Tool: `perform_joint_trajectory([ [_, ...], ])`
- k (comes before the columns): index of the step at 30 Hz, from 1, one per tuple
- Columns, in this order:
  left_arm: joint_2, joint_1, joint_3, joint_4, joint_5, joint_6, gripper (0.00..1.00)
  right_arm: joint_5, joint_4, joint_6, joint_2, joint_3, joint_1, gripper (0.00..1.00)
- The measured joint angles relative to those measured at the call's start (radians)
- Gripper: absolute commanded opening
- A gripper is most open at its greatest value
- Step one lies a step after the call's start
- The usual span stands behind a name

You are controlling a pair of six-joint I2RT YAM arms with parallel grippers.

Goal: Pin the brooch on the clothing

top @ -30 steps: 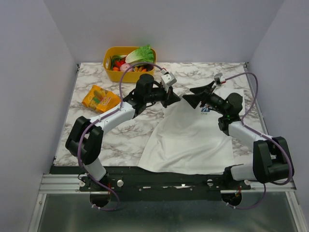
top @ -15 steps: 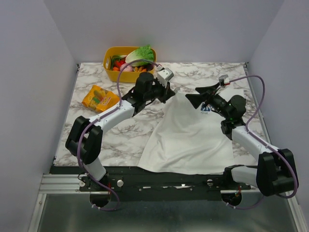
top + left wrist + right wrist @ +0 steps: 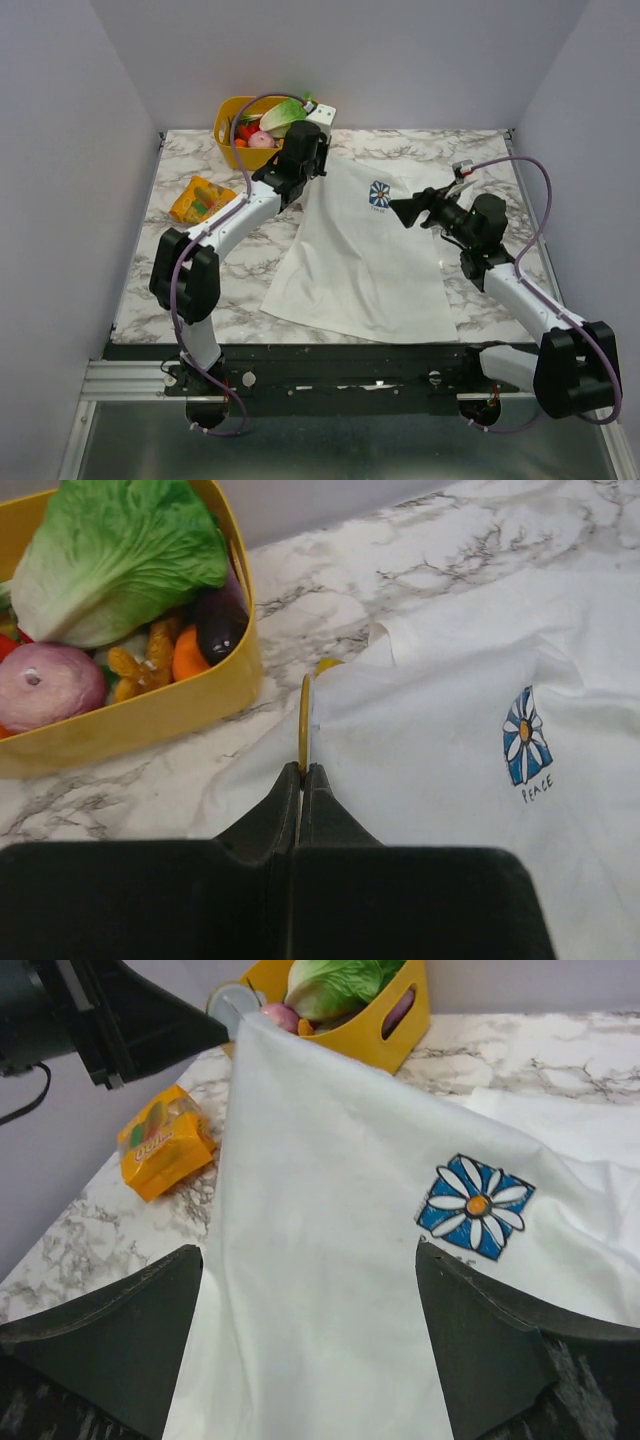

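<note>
Marble counter carried everything. White T-shirt lay down the middle, from the near edge up toward the far edge, with its far-left part lifted into a peak. Yellow basket of vegetables sat at the far-left corner, and the orange snack packet lay near the left edge, well apart from the shirt. Right gripper hovered over the shirt's right side, just beside the blue flower print, jaws spread wide with nothing between them. Left gripper was up at the far edge, just beside the basket, fully closed with its tips pinching the brooch edge-on. The shirt's raised peak hung from that same pinch point, fabric touching the disc's right face. Couldn't tell whether the cloth was itself clamped or only attached to the brooch.
</note>
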Motion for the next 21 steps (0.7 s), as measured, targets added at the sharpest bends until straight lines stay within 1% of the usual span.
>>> perform_joint_trajectory([
  [1,0.014,0.001,0.029,-0.013,-0.02,0.005,0.01,0.006,-0.019,0.0,-0.003,0.002,0.0,0.95],
  [3,0.04,0.001,0.068,-0.033,-0.049,0.016,0.1,0.023,-0.066,-0.001,-0.013,0.006,0.0,0.95],
  [4,0.053,-0.001,0.082,-0.042,-0.063,0.024,0.28,0.031,-0.089,-0.001,-0.019,0.006,0.0,0.96],
  [6,0.077,-0.01,0.095,-0.058,-0.09,0.039,0.56,0.056,-0.151,-0.002,-0.041,0.007,0.0,0.96],
  [7,0.09,-0.016,0.099,-0.069,-0.1,0.048,0.8,0.071,-0.185,-0.004,-0.054,0.007,0.0,0.96],
  [9,0.117,-0.031,0.111,-0.101,-0.118,0.052,0.98,0.102,-0.254,-0.004,-0.084,0.007,0.0,0.97],
  [12,0.148,-0.05,0.13,-0.163,-0.135,0.043,0.99,0.143,-0.359,0.002,-0.143,0.002,0.0,0.98],
  [16,0.12,-0.06,0.093,-0.194,-0.136,0.011,0.99,0.188,-0.504,0.021,-0.224,-0.012,0.0,0.98],
  [21,-0.052,-0.05,-0.079,-0.223,-0.126,-0.06,0.99,0.245,-0.702,0.066,-0.28,-0.016,0.014,1.0],
])
